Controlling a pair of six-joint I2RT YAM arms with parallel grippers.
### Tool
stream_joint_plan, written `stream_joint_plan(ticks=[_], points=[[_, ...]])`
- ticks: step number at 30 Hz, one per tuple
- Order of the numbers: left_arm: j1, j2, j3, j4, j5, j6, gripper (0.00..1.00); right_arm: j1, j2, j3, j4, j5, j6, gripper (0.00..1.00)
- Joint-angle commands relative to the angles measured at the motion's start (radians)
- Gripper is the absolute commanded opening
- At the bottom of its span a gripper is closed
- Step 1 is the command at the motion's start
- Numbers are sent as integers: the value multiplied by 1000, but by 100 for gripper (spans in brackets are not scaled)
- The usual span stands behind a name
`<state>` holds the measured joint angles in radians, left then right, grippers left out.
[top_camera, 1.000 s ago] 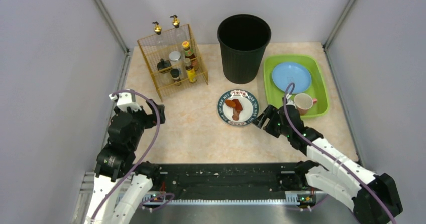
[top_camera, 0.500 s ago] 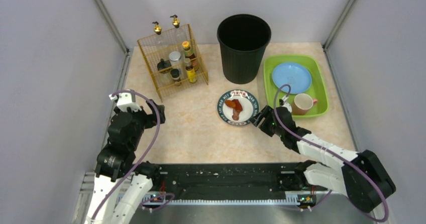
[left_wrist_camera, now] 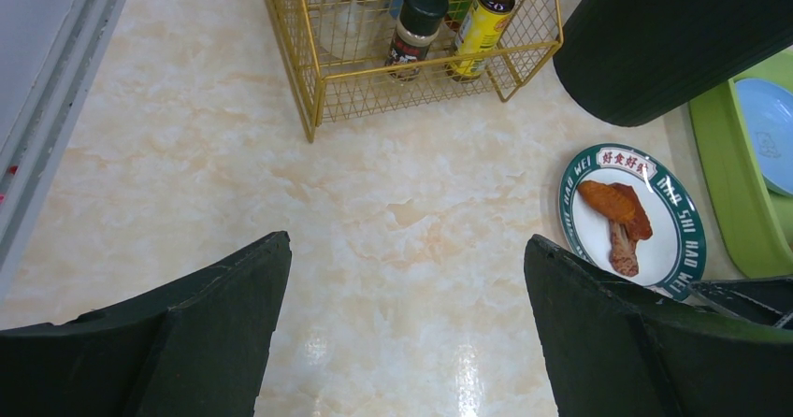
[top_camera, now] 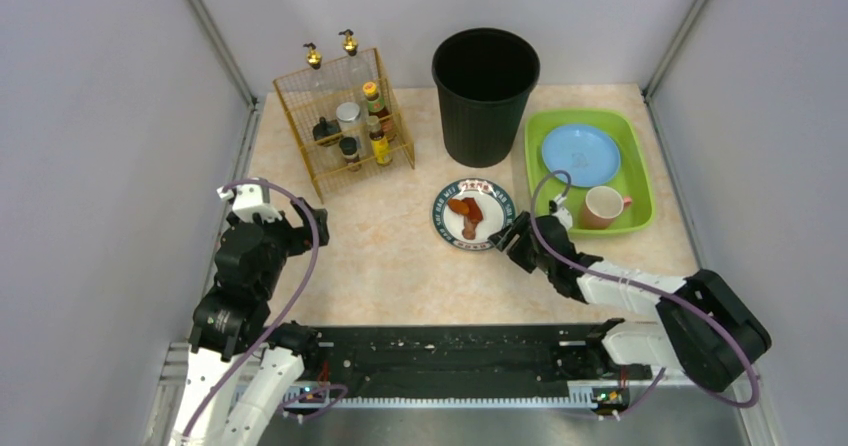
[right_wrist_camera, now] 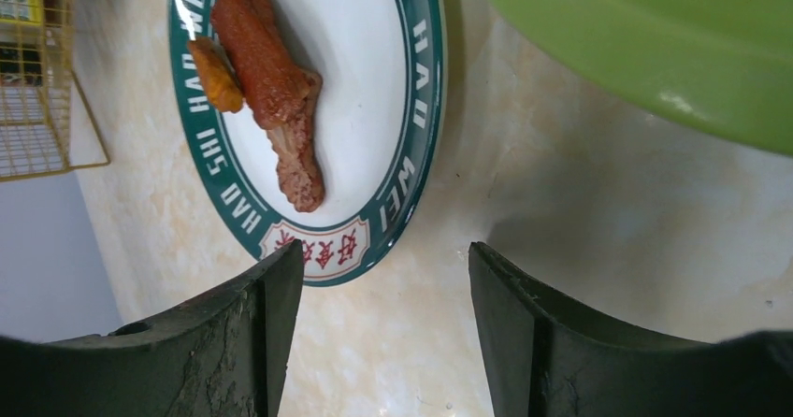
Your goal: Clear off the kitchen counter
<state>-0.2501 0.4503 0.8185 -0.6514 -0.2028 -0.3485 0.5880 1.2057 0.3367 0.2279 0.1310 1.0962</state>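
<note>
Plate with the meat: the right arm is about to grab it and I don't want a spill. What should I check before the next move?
1. right gripper open: ok.
2. plate rim seated between its jaws: cannot tell; the rim lies right at their tips.
3. meat lying inside the rim: ok.
4. green tray apart from the plate: ok, a strip of kitchen counter shows between them.
5. left gripper open, away from the plate: ok.

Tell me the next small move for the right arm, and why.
Probably ease the right end effector toward the plate so its open jaws straddle the near rim. In the wrist view the rim sits at one fingertip, the gap mostly over bare kitchen counter.
</note>
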Motion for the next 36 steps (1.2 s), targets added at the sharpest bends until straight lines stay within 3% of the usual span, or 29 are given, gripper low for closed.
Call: stream_joint_plan(ticks=[1, 8, 18, 36], points=[[5, 8, -4, 33, -1, 8, 99, 41, 58, 1, 86, 52, 45, 64], [5, 9, -3, 33, 3, 8, 99, 68, 152, 20, 123, 79, 72, 63], [5, 7, -4, 33, 5, 8, 99, 70, 214, 5, 185, 134, 116, 51], [5, 15, -3, 32, 1, 8, 99, 69, 372, 7, 356, 98, 116, 15]])
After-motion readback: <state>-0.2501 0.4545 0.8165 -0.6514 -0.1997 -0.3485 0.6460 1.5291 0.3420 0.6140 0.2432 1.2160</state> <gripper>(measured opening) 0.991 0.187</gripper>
